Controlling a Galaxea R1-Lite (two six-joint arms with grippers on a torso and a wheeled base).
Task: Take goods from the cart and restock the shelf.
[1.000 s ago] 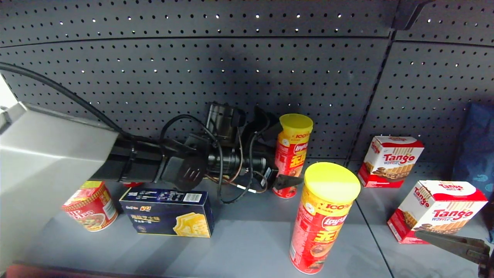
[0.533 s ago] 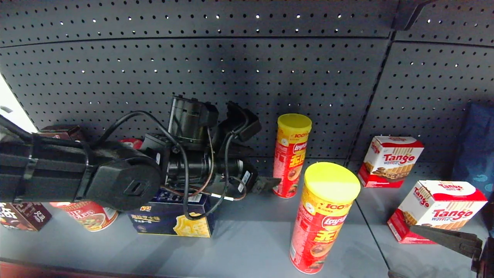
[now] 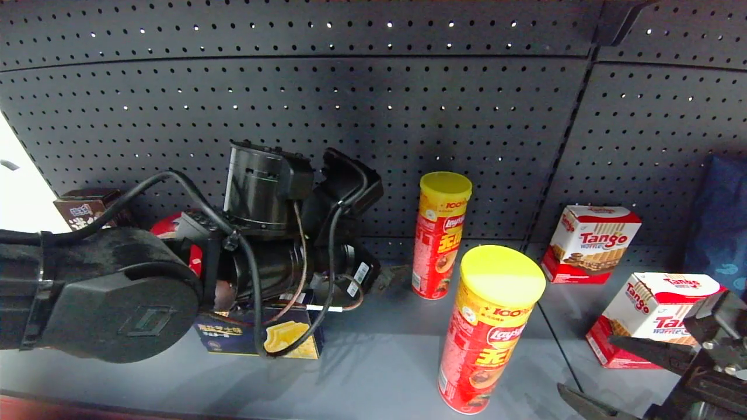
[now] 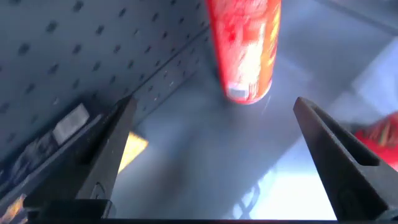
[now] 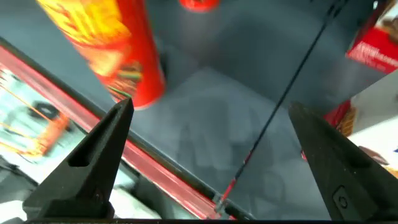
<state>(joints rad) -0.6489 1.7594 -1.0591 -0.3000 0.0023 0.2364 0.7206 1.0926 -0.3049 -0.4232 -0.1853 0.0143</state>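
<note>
The rear chip can [image 3: 440, 233] is seen upright on the shelf [image 3: 373, 373], just beyond the left gripper [image 4: 212, 102], whose jaws are spread empty. The jaws of the right gripper [image 5: 210, 106] are likewise parted, near the front chip can [image 3: 487, 332].

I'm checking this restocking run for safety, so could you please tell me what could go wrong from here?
The open right gripper sits low beside the front chip can; a sideways swing could topple that tall can off the front of the shelf. The left arm's cable loops down over the blue cracker box and might snag it if the arm moves.
</note>
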